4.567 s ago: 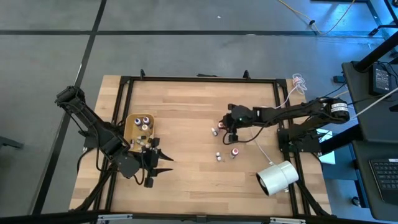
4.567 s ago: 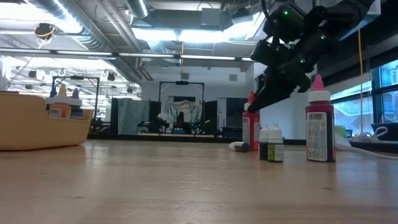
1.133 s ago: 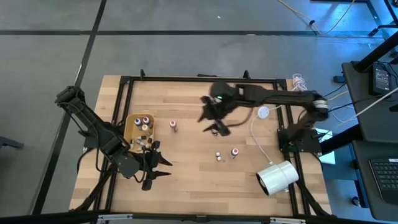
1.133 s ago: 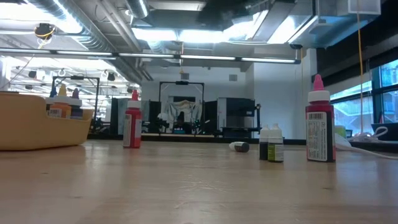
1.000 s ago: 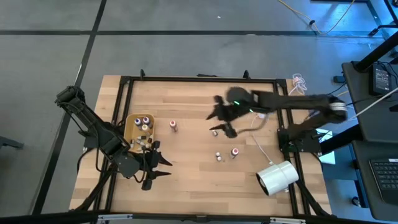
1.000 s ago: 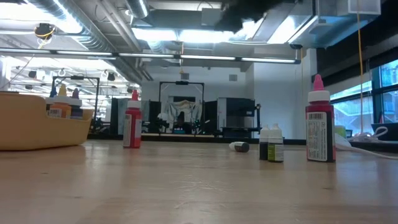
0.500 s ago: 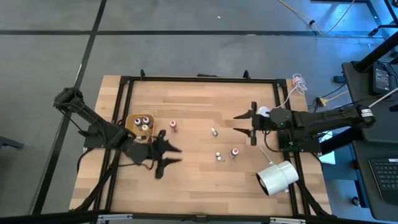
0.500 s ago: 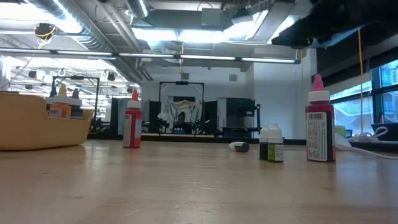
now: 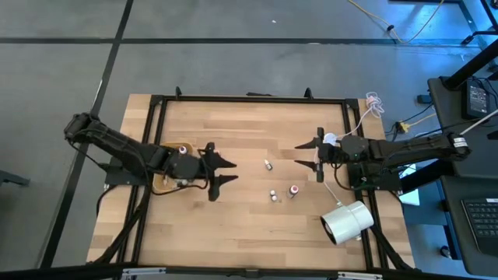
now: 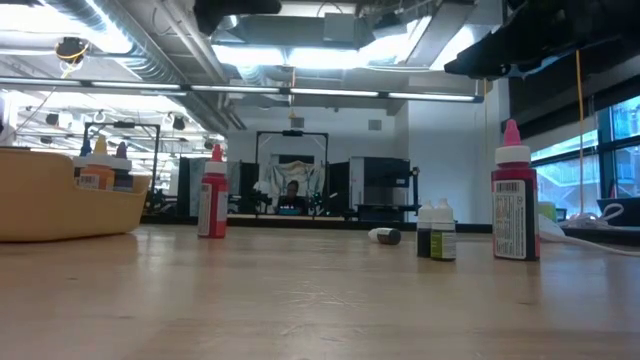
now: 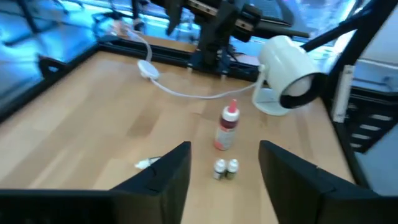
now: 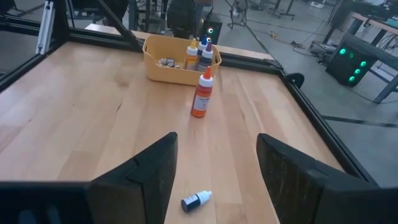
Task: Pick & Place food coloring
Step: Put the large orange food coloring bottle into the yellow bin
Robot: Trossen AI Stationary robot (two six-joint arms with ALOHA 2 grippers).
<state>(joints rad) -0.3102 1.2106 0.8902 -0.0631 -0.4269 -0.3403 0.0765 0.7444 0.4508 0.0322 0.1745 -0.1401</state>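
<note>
Food coloring bottles stand about the table. A red-capped bottle (image 10: 211, 195) stands upright next to the tan tray (image 12: 180, 65), which holds more bottles. A small dark bottle (image 9: 267, 165) lies on its side mid-table. A pair of tiny bottles (image 9: 274, 195) and a taller red bottle (image 9: 293, 190) stand nearer the near edge. My left gripper (image 9: 232, 172) is open and hovers just right of the tray, its arm covering most of it. My right gripper (image 9: 297, 155) is open and hovers at the table's right side, pointing left at the lying bottle (image 12: 196, 200).
A large white cylinder (image 9: 348, 220) lies near the table's near right corner, with a white cable (image 11: 180, 90) running from it toward the far right corner. A black frame (image 9: 249, 98) borders the table. Bare wood lies between the two grippers and along the far side.
My right gripper has drawn back from the middle of the table to its right side, now open and empty. My left arm has swung from the near side of the tray toward the far edge and the right, across the tray, and its open gripper now points right.
</note>
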